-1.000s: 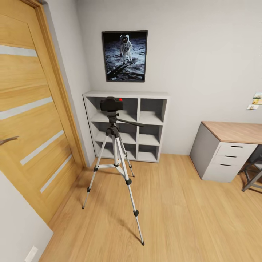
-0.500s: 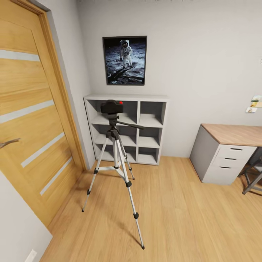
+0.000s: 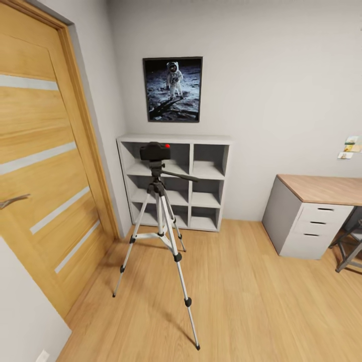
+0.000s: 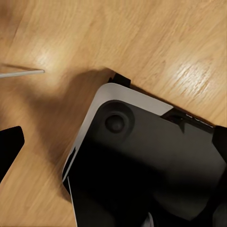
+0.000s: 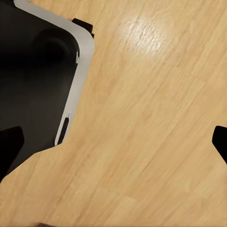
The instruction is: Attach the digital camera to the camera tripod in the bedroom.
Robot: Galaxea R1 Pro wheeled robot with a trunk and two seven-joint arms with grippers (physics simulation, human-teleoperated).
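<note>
Head view: I log digital camera point(image 3: 154, 151), black, red button, seated atop camera tripod point(image 3: 161, 236), silver legs splayed on wood floor point(image 3: 261, 301) before white shelving point(image 3: 176, 181).
Left wrist: fingertip point(image 4: 9, 149) visible; jaw state, cannot tell.
Right wrist: fingertips point(image 5: 9, 146) spread wide, nothing held.

The head camera tilts upward: the framed astronaut moon picture point(image 3: 173, 89), the white cube shelving point(image 3: 175, 181) and the wood-topped grey desk point(image 3: 310, 210) all sit lower in view, towards 6 o'clock. Nothing in the room itself moves.
</note>
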